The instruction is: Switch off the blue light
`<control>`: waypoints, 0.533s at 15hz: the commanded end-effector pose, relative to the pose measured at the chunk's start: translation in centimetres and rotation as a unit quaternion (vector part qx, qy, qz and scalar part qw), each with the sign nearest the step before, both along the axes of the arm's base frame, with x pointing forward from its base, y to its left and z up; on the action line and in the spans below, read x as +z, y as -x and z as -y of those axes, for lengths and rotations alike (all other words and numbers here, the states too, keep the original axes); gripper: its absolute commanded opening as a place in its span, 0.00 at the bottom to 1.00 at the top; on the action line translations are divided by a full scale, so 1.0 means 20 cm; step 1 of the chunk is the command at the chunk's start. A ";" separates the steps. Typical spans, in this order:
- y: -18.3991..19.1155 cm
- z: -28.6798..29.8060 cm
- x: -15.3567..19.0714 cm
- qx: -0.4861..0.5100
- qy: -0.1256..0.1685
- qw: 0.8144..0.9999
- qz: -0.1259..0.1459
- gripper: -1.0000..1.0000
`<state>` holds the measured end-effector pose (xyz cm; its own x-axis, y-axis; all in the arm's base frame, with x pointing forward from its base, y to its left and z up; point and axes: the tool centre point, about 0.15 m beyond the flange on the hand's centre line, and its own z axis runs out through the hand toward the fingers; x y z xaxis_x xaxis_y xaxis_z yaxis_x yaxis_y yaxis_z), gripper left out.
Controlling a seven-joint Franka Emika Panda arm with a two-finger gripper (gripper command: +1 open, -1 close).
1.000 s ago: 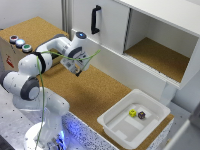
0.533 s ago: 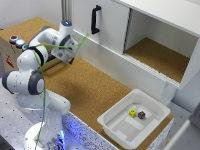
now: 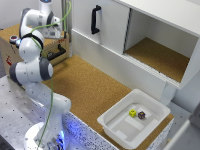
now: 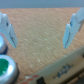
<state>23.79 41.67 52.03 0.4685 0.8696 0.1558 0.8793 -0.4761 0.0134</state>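
Gripper (image 4: 40,31): I am holding it wide open over cork, gripping nothing. Green-capped button (image 4: 6,67) and part of a silver-rimmed button (image 4: 2,45) are showing at the wrist view's edge. Blue light: I cannot tell its position. Pressing is not yet done; locating and pushing remain.

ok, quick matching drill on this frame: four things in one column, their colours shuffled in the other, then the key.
Things:
1. tray
2. cube
3. door handle
4. benchtop

Colours:
A. yellow
B. brown
C. white
D. black

Pairs: 1-C, 2-A, 3-D, 4-B
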 end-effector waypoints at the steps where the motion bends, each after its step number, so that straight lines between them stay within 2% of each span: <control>1: 0.04 -0.42 0.11 0.068 0.083 0.994 -0.017 1.00; 3: 0.06 -0.46 0.13 0.070 0.081 0.994 -0.001 1.00; 6: 0.08 -0.49 0.13 0.069 0.073 0.995 -0.005 1.00; 7: 0.09 -0.49 0.12 0.066 0.070 0.995 -0.018 0.00; 8: 0.11 -0.49 0.09 0.070 0.067 0.995 -0.024 0.00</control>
